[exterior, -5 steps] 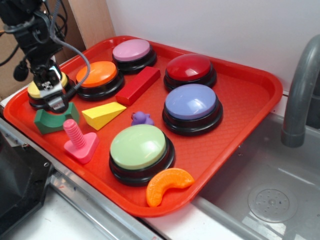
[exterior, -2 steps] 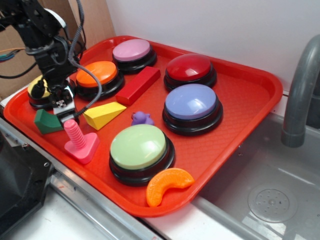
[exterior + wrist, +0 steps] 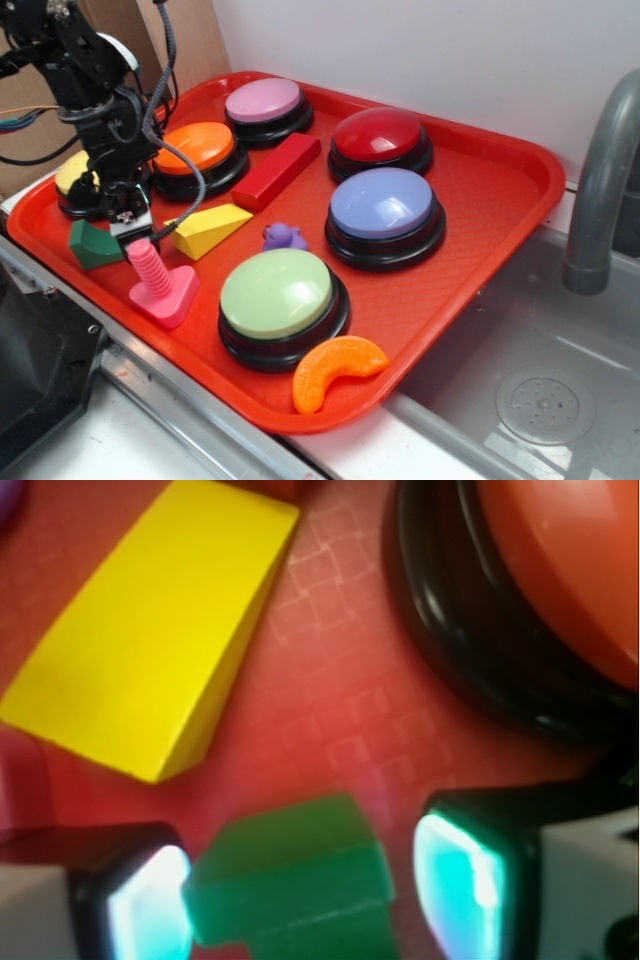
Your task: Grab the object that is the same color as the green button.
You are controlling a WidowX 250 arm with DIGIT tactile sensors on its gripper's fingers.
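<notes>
In the exterior view a red tray (image 3: 480,240) holds six round buttons, and the green button (image 3: 277,295) sits near its front edge, with an orange slice-shaped piece (image 3: 335,370) in front of it. The green block (image 3: 93,245) lies at the tray's left front corner, just left of the pink screw (image 3: 158,282) and well apart from the green button. Its long axis runs roughly left to right across the tray, and its right end is hidden behind the gripper (image 3: 130,228), which hangs low over it from the black arm. A yellow wedge (image 3: 210,229) lies just to the right, and the orange button (image 3: 193,148) stands behind. From this angle I cannot tell how far the jaws are spread. The wrist view shows what the other does not: the green block (image 3: 295,885) sits between the two fingers (image 3: 140,900), left one touching or nearly so, a gap on the right, so the gripper (image 3: 300,880) is spread and not clamped. The block's end points up toward the yellow wedge (image 3: 150,630) and the black rim of the orange button (image 3: 560,570).
</notes>
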